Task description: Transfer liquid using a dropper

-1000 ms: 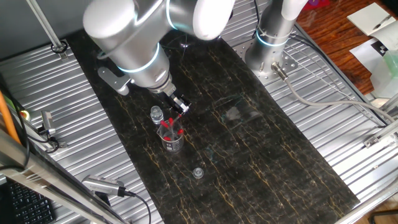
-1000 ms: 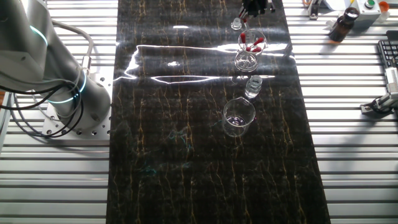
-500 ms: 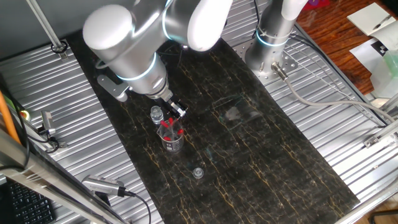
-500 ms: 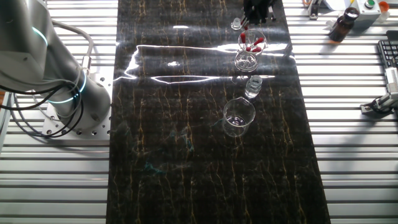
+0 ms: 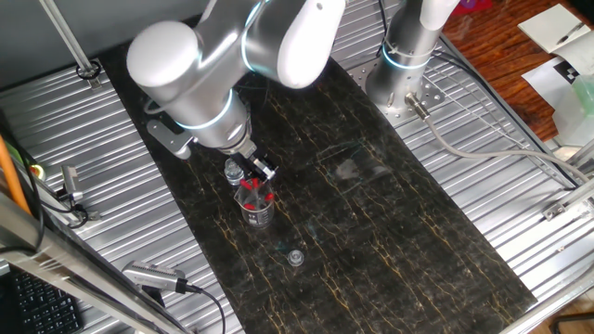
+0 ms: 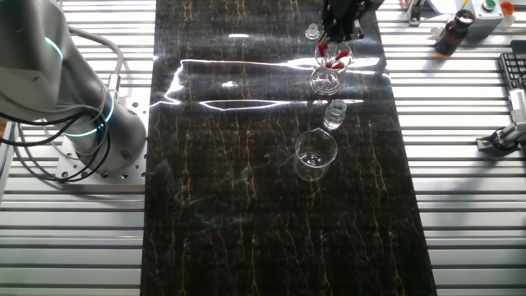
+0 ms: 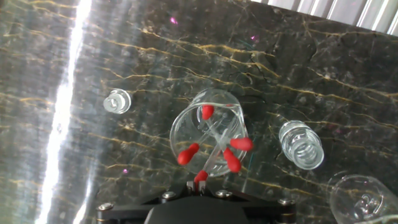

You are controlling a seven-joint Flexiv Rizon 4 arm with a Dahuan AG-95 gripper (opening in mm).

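A clear beaker (image 7: 176,132) holds several droppers with red bulbs (image 7: 188,154); it also shows in the fixed views (image 5: 257,209) (image 6: 325,80). My gripper (image 7: 198,185) hangs right over the beaker's near rim. Its two fingers (image 7: 191,185) stand close together with a narrow gap. One dropper's red bulb (image 7: 201,177) sits just at the fingertips, in line with that gap; the closed fingers hold it. From the side, the gripper (image 5: 261,171) is just above the red bulbs (image 5: 253,190). The gripper (image 6: 335,33) partly covers the beaker's top.
A small clear open vial (image 7: 301,144) (image 5: 233,171) stands beside the dropper beaker. An empty glass beaker (image 6: 315,154) (image 7: 360,198) is further along. A small round glass cap (image 7: 117,101) (image 5: 295,257) lies on the dark marbled mat (image 6: 246,205). Ribbed metal table flanks the mat.
The gripper has come down and shifted toward the dropper beaker, now reaching the red bulbs. Beaker, vial and cap have not moved.
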